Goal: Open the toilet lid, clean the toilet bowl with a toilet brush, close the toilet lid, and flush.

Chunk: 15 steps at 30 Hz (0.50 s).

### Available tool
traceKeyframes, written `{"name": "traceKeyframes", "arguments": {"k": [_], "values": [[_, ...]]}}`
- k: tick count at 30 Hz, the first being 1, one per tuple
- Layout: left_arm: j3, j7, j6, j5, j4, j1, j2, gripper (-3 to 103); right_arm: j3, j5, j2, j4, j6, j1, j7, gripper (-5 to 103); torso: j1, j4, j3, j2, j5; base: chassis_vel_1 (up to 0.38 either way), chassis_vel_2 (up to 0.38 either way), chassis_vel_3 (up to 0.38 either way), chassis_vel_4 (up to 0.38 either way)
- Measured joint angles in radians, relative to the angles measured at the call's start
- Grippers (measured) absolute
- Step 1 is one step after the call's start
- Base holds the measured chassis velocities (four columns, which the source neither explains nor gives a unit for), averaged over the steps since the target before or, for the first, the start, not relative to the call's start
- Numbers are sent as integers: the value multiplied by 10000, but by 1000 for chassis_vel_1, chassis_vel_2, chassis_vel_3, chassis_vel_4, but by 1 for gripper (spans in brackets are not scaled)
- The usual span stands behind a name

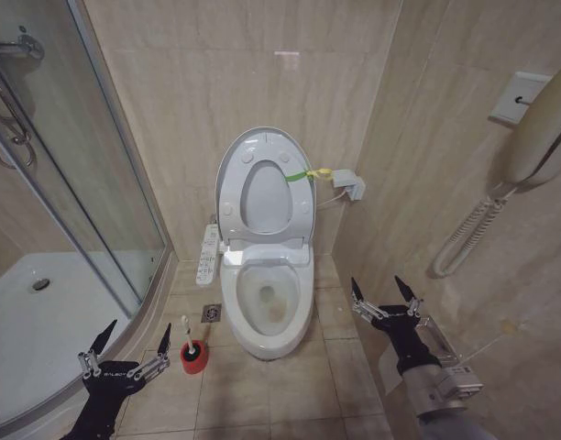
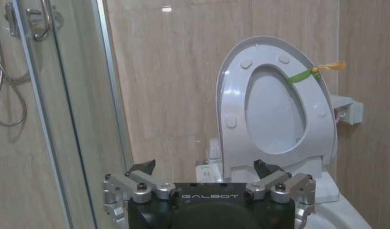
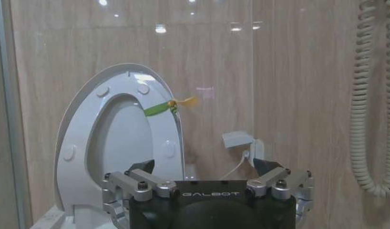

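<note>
Against the beige, faintly veined stone-look wall, the toilet lid [image 1: 264, 147] stands upright, a glossy white plastic oval with the ring-shaped seat [image 1: 265, 197] raised flat against it, small round bumpers dotting the ring and a green band with a yellow tag [image 1: 310, 173] tied at one side. Below it, the toilet bowl [image 1: 266, 307] sits open on the tiled floor [image 1: 253, 394], smooth rounded white ceramic, a little water at the bottom. Just off the bowl's left side, the toilet brush [image 1: 186, 332] stands in its round red cup holder [image 1: 194, 357], thin white stick handle poking up. The left gripper [image 1: 132, 344] hovers low beside that holder, dark pointed jaws spread apart, gripping nothing. Over on the right, the right gripper [image 1: 384, 291] hangs near the bowl's other side, jaws likewise wide apart and empty. A long white control panel [image 1: 208, 254] runs beside the bowl, and a curved glass shower screen [image 1: 70, 165] rises at left.
</note>
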<state>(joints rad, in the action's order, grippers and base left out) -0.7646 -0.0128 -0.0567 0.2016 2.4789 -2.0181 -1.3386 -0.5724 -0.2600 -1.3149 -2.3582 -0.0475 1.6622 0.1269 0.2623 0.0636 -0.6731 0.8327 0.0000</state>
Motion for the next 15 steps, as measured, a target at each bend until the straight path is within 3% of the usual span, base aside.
{"name": "traceKeyframes", "arguments": {"k": [15], "values": [[0, 0, 0, 0, 0, 0, 0, 100, 0, 0, 0, 0, 0, 0, 0, 100, 0, 0, 0, 0, 0, 0, 0, 0, 0]]}}
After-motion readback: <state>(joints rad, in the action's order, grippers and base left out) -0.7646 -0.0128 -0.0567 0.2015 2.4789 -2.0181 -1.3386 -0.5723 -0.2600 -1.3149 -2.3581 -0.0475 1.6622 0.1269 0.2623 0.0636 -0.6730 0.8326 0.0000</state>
